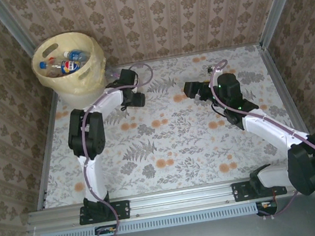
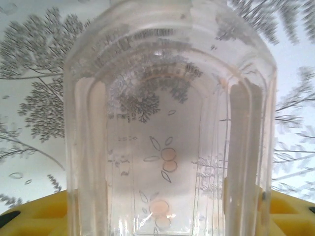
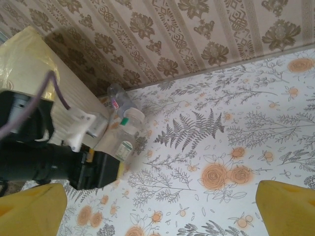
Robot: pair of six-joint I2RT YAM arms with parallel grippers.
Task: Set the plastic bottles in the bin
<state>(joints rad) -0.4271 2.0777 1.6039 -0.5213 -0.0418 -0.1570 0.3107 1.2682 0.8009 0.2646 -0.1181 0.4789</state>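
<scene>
Here, clear bottle (image 2: 167, 113) right inside the left hand (image 2: 162, 214)

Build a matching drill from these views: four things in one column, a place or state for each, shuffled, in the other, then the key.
Things
1. left pincer
2. right pincer
3. bin
4. bottle with a pink mark

Place or state
A. open, nothing between its fingers
B. loose on the table, beside the bin
C. shut on a clear bottle
D. in the far left corner, with several bottles inside

Pairs: 1-C, 2-A, 3-D, 4-B
</scene>
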